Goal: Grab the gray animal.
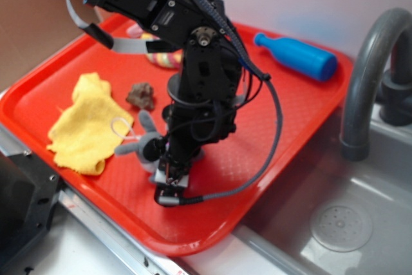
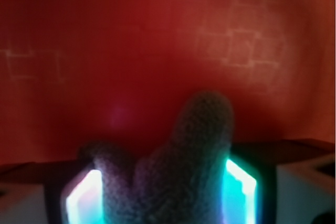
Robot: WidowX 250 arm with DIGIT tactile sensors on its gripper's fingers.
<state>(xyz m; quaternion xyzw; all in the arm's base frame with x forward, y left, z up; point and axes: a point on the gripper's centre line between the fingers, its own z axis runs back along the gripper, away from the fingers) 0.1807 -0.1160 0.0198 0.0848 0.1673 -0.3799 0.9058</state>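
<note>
The gray animal (image 1: 137, 143) is a small soft gray plush with long ears and a thin white string loop. It lies on the red tray (image 1: 283, 120), left of centre. My gripper (image 1: 169, 177) is down on the tray, right over the plush's body, which the arm partly hides. In the wrist view the gray animal (image 2: 181, 166) fills the gap between my gripper's (image 2: 164, 195) two lit fingers (image 2: 84, 198). Both pads press against its sides, with one ear or limb sticking up past the fingertips.
A yellow cloth (image 1: 84, 123) lies left of the plush and a small brown lump (image 1: 140, 95) behind it. A blue bottle-shaped toy (image 1: 297, 55) lies at the tray's far right. A striped soft toy (image 1: 161, 57) shows behind the arm. A gray faucet (image 1: 367, 75) and the sink (image 1: 341, 227) are on the right.
</note>
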